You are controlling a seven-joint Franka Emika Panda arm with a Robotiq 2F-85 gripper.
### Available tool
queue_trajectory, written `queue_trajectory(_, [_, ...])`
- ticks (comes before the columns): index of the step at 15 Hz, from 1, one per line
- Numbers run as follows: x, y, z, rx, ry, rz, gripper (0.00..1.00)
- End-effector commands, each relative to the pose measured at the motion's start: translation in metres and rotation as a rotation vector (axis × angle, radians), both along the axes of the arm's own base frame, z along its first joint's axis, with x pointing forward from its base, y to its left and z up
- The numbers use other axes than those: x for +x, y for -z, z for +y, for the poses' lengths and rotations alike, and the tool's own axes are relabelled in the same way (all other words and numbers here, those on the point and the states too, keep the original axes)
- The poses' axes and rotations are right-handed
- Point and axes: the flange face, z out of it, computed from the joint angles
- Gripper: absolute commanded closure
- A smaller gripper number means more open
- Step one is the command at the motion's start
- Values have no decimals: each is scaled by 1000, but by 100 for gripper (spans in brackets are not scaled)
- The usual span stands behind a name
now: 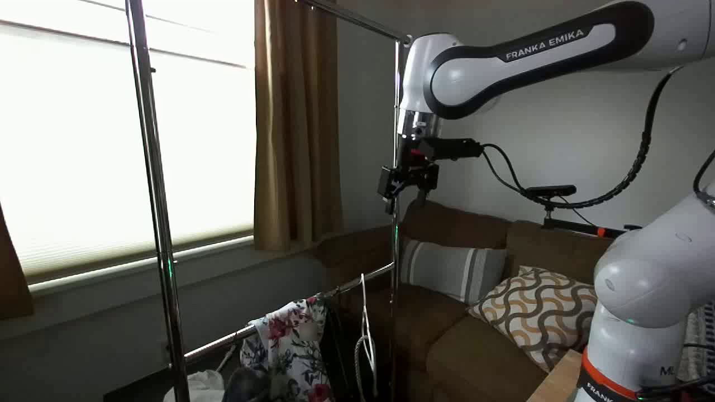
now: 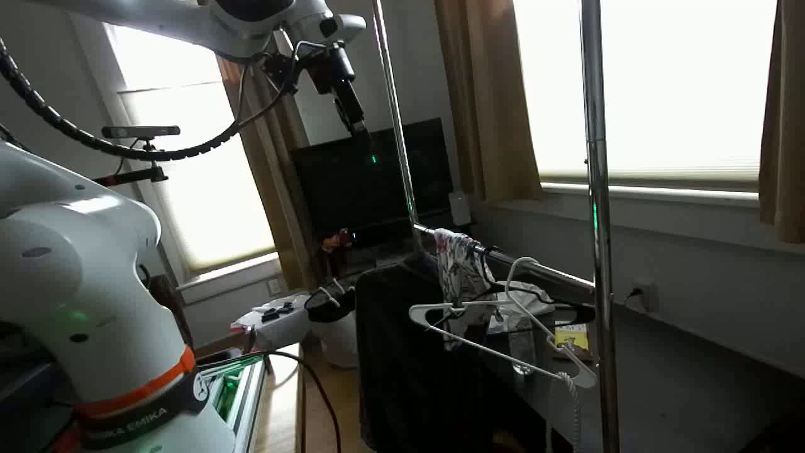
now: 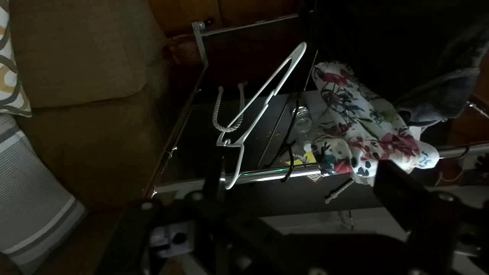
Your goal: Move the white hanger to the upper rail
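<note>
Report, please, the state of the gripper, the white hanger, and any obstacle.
Gripper open, empty. White hanger hooked on lower rail, not yet on upper rail. White rope draped over its bottom bar, might snag during the lift.

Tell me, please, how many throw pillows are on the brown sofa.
2: in an exterior view, a gray striped pillow against the brown sofa's backrest and a wavy-patterned pillow to its right. The robot arm may hide more.
</note>
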Motion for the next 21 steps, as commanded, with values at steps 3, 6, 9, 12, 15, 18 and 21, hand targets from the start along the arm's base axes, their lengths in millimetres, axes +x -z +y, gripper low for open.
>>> queue_trajectory(3, [3, 3, 4, -15, 2, 12, 0])
queue_trajectory(6, [16, 39, 30, -38, 4, 93, 0])
queue_trajectory(9, [35, 91, 52, -44, 89, 184, 0])
queue_trajectory(12, [63, 148, 60, 7, 153, 241, 0])
queue_trajectory(15, [92, 209, 53, 29, 211, 299, 0])
queue_trajectory(18, [88, 217, 45, 37, 204, 324, 0])
queue_trajectory(21, [104, 246, 43, 48, 221, 380, 0])
